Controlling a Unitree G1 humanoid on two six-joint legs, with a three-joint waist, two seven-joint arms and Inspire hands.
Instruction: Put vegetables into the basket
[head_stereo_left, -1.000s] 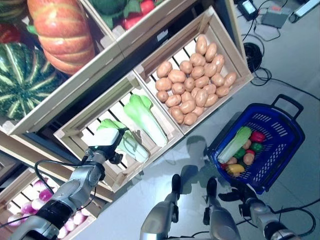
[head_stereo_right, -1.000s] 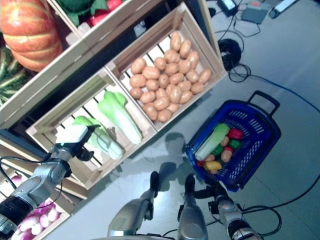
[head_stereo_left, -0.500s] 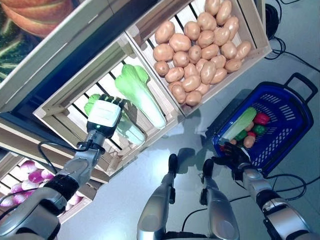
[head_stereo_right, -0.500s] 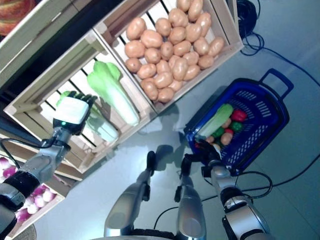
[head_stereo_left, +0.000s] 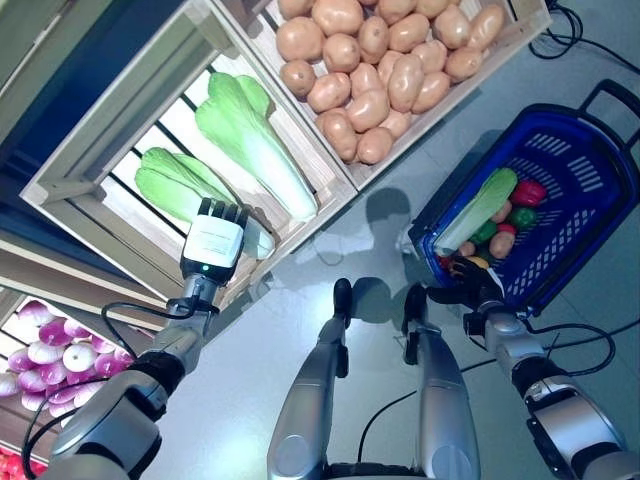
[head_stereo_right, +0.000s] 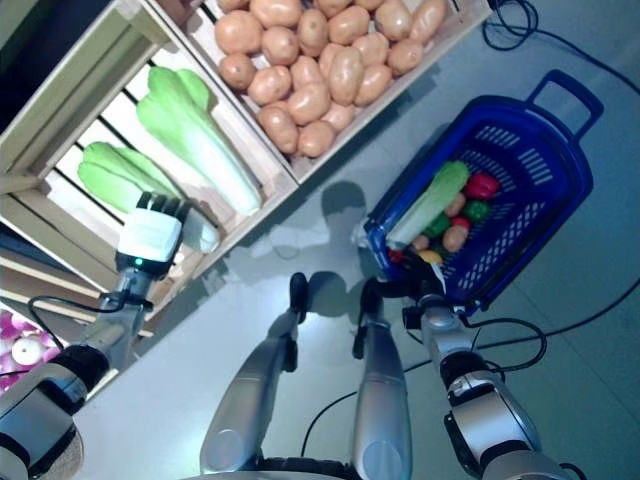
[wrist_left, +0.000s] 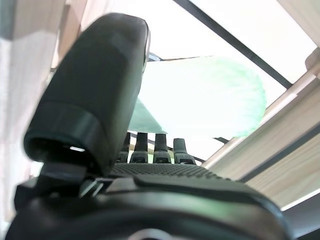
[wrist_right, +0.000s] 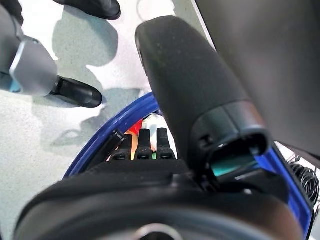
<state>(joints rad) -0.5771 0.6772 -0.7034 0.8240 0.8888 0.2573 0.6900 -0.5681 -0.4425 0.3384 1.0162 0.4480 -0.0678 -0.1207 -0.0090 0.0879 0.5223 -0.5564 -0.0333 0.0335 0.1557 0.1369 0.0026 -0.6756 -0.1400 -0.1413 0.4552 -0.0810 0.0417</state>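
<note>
The left hand (head_stereo_left: 212, 245) reached into the slatted crate (head_stereo_left: 95, 165) with its fingers straight and nothing in them, their tips at the pale stem end of the nearer cabbage (head_stereo_left: 178, 187), which lay flat on the slats beside a second cabbage (head_stereo_left: 250, 143). That cabbage looked light and soft in the leaf but firmer at the white stalk, so the stalk seemed the better place to grasp. Well apart to the right, the right hand (head_stereo_left: 465, 286) hovered at the near rim of the blue basket (head_stereo_left: 585, 215), fingers relaxed and empty.
</note>
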